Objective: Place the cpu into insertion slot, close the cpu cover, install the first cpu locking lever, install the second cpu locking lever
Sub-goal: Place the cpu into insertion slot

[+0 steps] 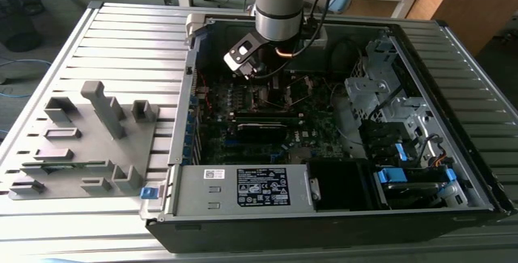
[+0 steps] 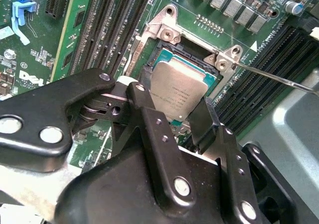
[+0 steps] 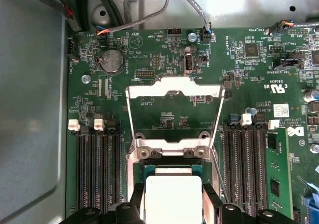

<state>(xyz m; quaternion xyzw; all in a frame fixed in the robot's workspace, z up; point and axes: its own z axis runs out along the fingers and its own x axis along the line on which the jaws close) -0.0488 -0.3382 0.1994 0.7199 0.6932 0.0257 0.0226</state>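
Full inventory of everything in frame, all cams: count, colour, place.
table: 1, silvery-grey, slatted, under everything
computer case: 1, black, open, on the table
fixture block: 1, grey, on the table, exterior view's left of the case
power supply: 1, grey, inside the case
circuit board: 1, dark green, case floor
insertion slot: 1, dark with silvery rim, on the circuit board
memory slots: 8, black, four each side of the slot
cpu cover: 1, silvery, open, raised at a slant above the board
locking lever: 1 seen, thin silvery rod, beside the slot
cpu: 1, silvery-grey, at the slot, in the tool
arm: 1, grey, above the case
tool: 1, black, shut on opposite cpu edges
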